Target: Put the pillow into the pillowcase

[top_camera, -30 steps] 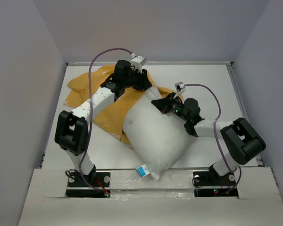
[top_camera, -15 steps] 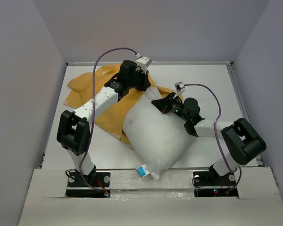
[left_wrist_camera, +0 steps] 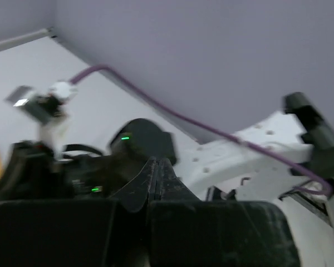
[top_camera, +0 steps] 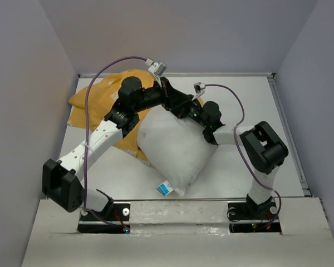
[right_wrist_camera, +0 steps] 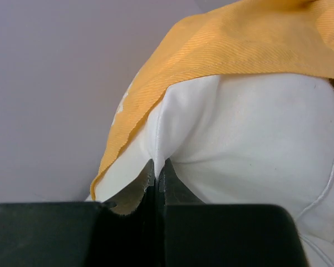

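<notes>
Beneath the pillowcase [right_wrist_camera: 239, 44] edge, right gripper [right_wrist_camera: 157, 169] pinches a fold of pillow [right_wrist_camera: 239, 139]; left gripper [left_wrist_camera: 156, 169] has fingers pressed together

The left hand [left_wrist_camera: 156, 164] snapped closed and the pillow [top_camera: 175, 147] shifted left.

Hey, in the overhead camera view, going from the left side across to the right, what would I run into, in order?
Left arm's black elbow joint → thin orange-yellow fabric pillowcase → plump white rectangular pillow → right arm's black elbow joint.
</notes>
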Motion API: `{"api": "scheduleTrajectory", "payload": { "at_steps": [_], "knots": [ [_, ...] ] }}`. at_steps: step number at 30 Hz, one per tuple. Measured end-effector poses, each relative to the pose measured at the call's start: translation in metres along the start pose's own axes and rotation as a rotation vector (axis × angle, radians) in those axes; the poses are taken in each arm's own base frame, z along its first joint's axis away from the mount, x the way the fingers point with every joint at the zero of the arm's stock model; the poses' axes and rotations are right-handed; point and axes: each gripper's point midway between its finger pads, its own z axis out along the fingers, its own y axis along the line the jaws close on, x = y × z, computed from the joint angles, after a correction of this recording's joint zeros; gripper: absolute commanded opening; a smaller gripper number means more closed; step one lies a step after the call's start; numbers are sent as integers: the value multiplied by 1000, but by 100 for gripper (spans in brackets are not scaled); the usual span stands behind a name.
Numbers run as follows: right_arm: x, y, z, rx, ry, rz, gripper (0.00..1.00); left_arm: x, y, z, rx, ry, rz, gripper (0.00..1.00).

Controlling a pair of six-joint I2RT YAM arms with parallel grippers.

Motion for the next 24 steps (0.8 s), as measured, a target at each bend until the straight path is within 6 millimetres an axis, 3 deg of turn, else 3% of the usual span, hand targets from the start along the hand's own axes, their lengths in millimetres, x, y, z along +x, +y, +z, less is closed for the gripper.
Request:
{"api": "scheduleTrajectory", "payload": {
  "at_steps": [3, 4, 5, 6, 7, 10, 11, 13, 16, 18, 21, 24],
  "knots": [
    [3, -8, 24, -47, -21, 73, 0, -13, -55, -10, 152, -47, -14, 0],
    [7, -9, 26, -52, -19, 92, 0, -12, -61, -12, 158, -41, -5, 0],
    [16, -13, 23, -39, -12, 109, 0, -10, -60, -13, 113, -38, 7, 10],
    [23, -16, 16, -23, -6, 116, 0, -11, -53, -15, 48, -39, 15, 22],
    [27, -16, 8, -12, -3, 120, 0, -22, -28, -21, -118, -72, 57, 43],
    [24, -1, -18, -12, -8, 89, 0, -38, 26, -43, -423, -104, 130, 75],
    [24, 3, -26, -11, -7, 80, 0, -36, 52, -57, -558, -92, 167, 77],
    [25, 6, -36, -4, -5, 61, 0, -24, 86, -76, -717, -48, 207, 78],
    [27, 6, -43, 5, 0, 38, 0, 26, 126, -94, -844, 110, 256, 79],
    [28, 5, -43, 9, 6, 30, 0, 58, 144, -97, -867, 222, 290, 79],
    [29, 4, -43, 12, 12, 16, 0, 84, 159, -96, -870, 322, 321, 79],
    [30, 3, -43, 13, 16, 10, 0, 87, 160, -93, -855, 344, 371, 78]
  ]
}}
